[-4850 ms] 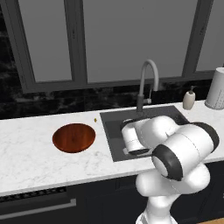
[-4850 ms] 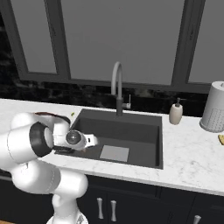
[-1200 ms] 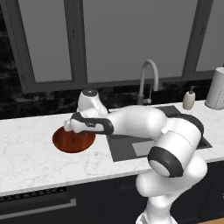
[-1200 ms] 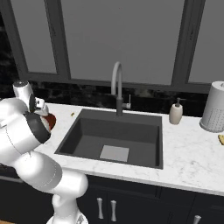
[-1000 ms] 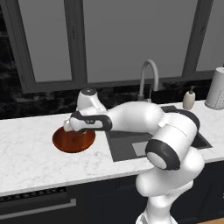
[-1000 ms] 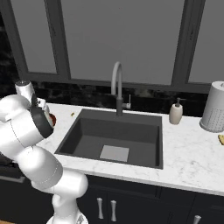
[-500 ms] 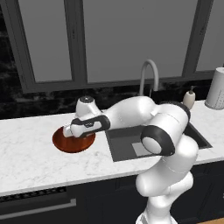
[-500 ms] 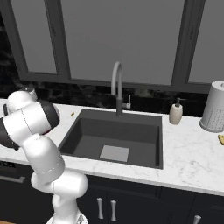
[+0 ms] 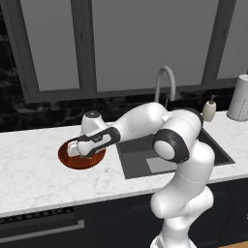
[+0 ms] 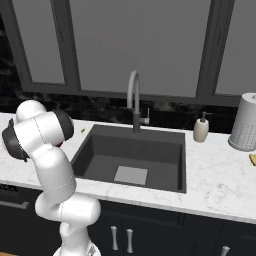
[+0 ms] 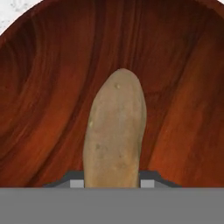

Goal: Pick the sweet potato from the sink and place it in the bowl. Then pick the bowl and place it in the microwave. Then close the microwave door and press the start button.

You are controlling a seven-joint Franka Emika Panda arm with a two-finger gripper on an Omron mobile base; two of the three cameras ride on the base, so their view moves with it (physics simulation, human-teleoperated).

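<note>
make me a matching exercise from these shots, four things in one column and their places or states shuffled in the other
Things:
1. sweet potato
2. bowl
3. sink
4. soap bottle

Places or states:
A. on the counter right of the faucet
B. held between the gripper's fingers, over the bowl
C. on the counter left of the sink
D. dark basin, nothing in it

Pairs: 1-B, 2-C, 3-D, 4-A

White marble counter [image 9: 29, 169] — grey windows [image 10: 135, 45], black backsplash [image 10: 100, 110].
</note>
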